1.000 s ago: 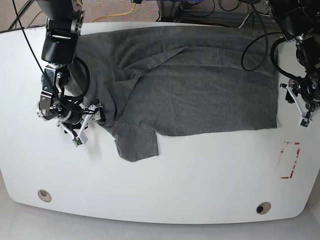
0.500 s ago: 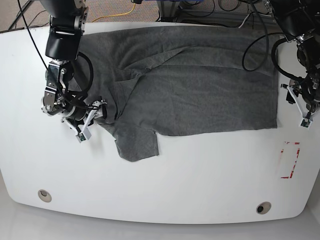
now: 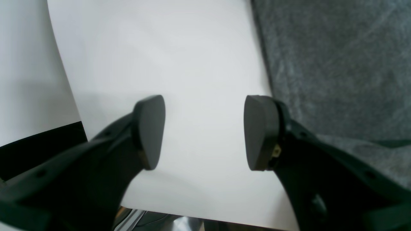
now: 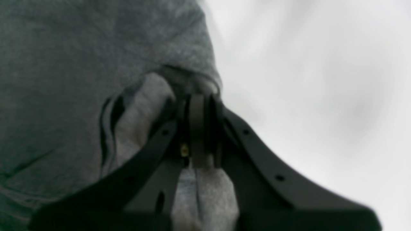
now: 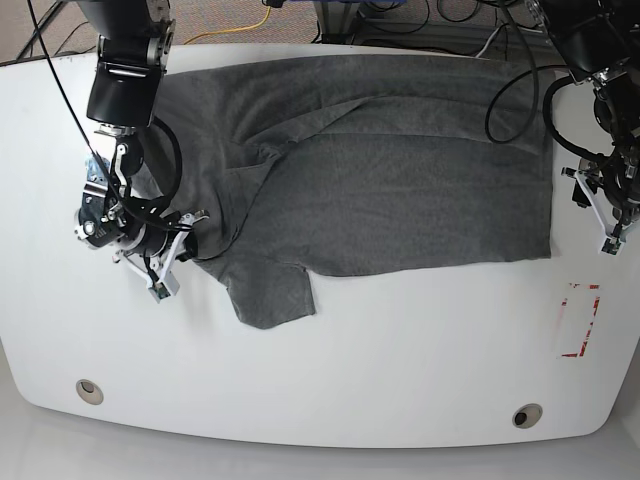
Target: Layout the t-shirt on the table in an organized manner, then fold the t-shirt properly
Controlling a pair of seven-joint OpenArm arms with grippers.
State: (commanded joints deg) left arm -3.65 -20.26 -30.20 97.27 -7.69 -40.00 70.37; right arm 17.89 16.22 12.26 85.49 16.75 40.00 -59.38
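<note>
Right gripper (image 5: 185,240) pinches soft grey knit t-shirt (image 5: 400,170) sleeve edge; left gripper (image 3: 204,133) spread wide over bare glossy white table (image 5: 400,350) beside hem

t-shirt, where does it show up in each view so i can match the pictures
Base: the t-shirt spreads across the upper middle of the table, one sleeve pointing toward the near edge.
Left wrist: its edge fills the upper right, beside the open left pincer.
Right wrist: it fills the left side, a fold clamped in the right pincer.
Shared landmark: the cloth's edge against the white tabletop.
</note>
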